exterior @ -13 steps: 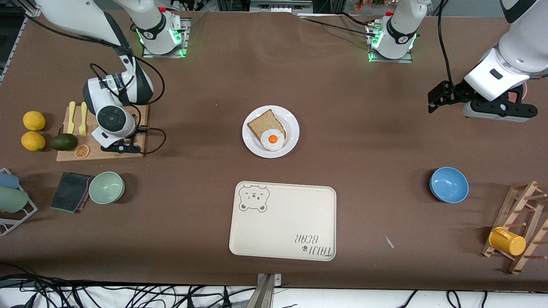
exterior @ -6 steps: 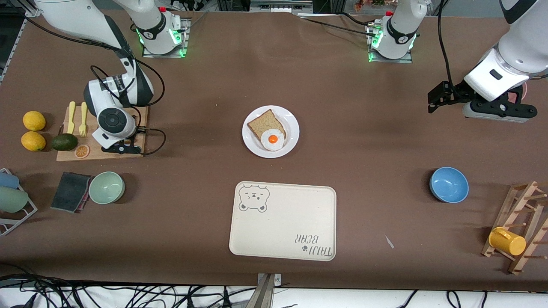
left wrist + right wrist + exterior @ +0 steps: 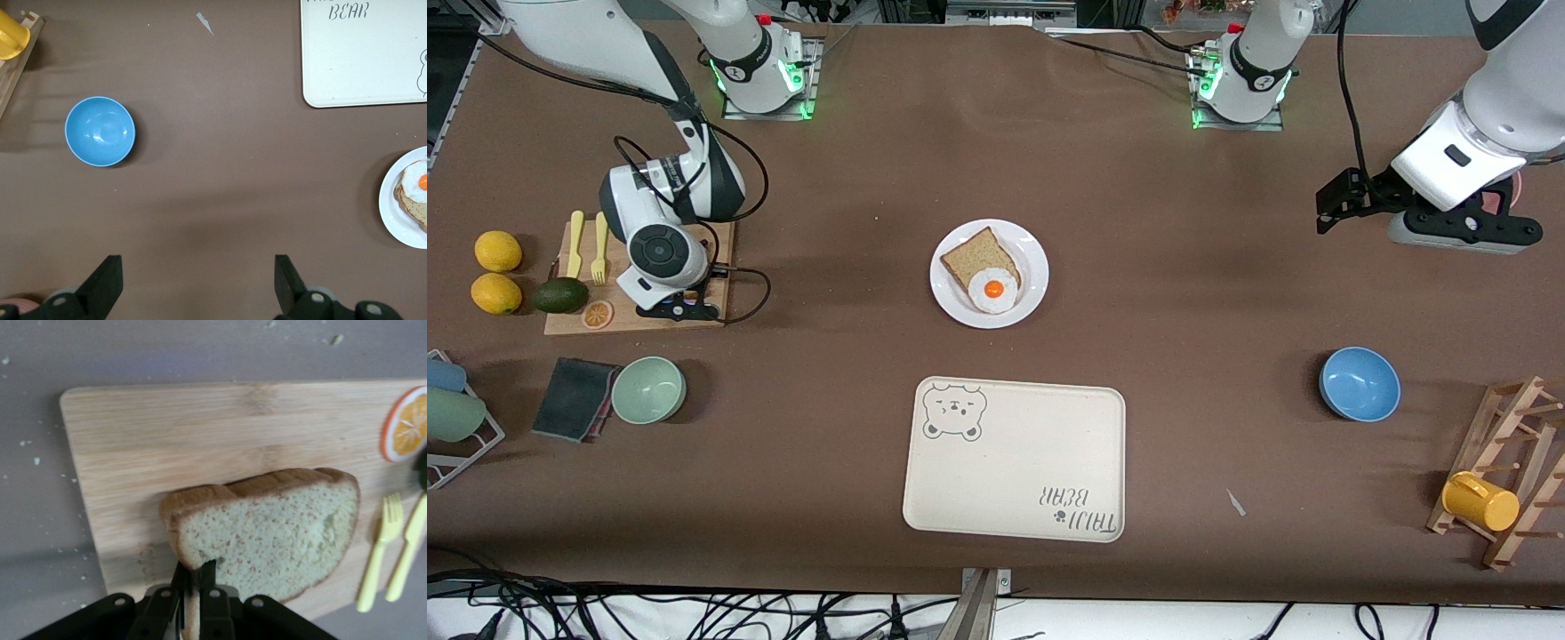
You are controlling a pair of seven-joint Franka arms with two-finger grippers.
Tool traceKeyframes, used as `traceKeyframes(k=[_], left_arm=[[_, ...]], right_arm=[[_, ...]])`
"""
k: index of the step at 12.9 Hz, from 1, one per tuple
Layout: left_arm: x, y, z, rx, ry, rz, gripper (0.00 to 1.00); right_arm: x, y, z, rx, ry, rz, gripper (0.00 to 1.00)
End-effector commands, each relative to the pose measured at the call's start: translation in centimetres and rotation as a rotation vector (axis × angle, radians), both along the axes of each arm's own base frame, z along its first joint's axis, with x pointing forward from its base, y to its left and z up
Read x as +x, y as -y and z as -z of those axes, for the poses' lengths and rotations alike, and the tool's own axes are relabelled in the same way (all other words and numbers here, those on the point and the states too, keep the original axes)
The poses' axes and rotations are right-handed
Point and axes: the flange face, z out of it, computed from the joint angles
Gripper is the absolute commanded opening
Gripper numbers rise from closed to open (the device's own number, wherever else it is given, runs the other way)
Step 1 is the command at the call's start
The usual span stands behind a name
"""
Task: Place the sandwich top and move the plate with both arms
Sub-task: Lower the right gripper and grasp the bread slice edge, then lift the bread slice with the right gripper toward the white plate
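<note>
My right gripper [image 3: 193,577] is shut on one edge of the sandwich top [image 3: 280,533], a light tan slice with a thin brown crust, over the wooden cutting board [image 3: 167,427]. I cannot tell whether the slice still touches the board. In the front view the right gripper [image 3: 679,309] hides the slice. The white plate [image 3: 1033,258] sits mid-table with a darker bread slice [image 3: 976,255] and a fried egg [image 3: 993,291] on it. My left gripper [image 3: 1463,233] hangs open and empty over bare table at the left arm's end; it also shows in the left wrist view [image 3: 197,287].
A cream bear-print tray [image 3: 1014,462] lies nearer the camera than the plate. A blue bowl [image 3: 1359,383] and a wooden rack with a yellow cup [image 3: 1480,500] are at the left arm's end. Yellow cutlery [image 3: 587,244], an avocado [image 3: 560,294], lemons [image 3: 496,271] and a green bowl [image 3: 648,389] are by the board.
The right gripper has shifted slightly over the cutting board with the slice in it. The left arm has hardly moved.
</note>
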Motion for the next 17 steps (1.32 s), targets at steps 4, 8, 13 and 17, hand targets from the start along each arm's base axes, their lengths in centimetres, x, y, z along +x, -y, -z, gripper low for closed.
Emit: traceKeyframes(k=[4, 8, 13, 17], left_arm=[[0.3, -1.0, -0.5, 0.035, -0.004, -0.011, 1.0], [0.4, -1.1, -0.5, 0.034, -0.003, -0.003, 1.0], [0.5, -1.1, -0.4, 0.034, -0.004, -0.003, 1.0], [0.5, -1.1, -0.4, 0.034, -0.004, -0.003, 1.0]], right_arm=[[1.8, -3.9, -7.5, -0.02, -0.067, -0.006, 0.0], [3.4, -13.7, -14.6, 0.081, -0.111, -0.004, 0.0], [-1.3, -31.5, -18.1, 0.137, -0.024, -0.103, 0.0], [-6.5, -44.7, -15.5, 0.124, 0.038, -0.108, 0.0]])
